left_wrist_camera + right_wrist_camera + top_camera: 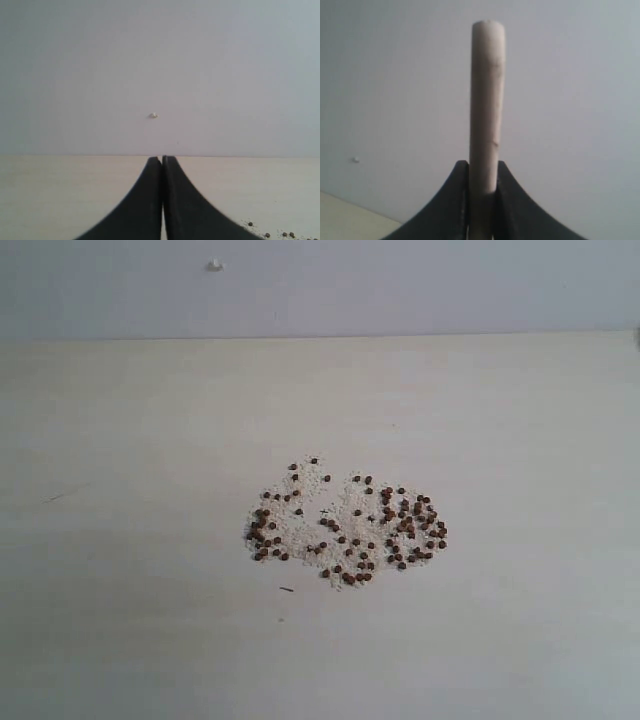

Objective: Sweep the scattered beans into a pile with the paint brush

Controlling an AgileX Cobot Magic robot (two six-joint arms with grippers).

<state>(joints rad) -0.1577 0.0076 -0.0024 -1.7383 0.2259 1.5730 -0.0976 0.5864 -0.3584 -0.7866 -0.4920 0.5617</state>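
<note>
Dozens of reddish-brown beans (345, 530) lie in a loose, lobed patch near the middle of the counter (120, 440), mixed with fine whitish grains (300, 537). They are not yet drawn into one tight mound. The right hand (482, 167) is clamped on the pale wooden handle of the paint brush (487, 90), seen edge-on against the wall. The left hand (162, 161) is fully closed on nothing, well above the counter, with a few beans at the corner of its view.

The sweep looks to be at its outset or between strokes. The next move calls for setting the bristles down outside the patch's edge and drawing inward. Neither arm shows in the exterior view, and the ferrule and bristles are out of sight, so where the brush stands relative to the beans cannot be told.
</note>
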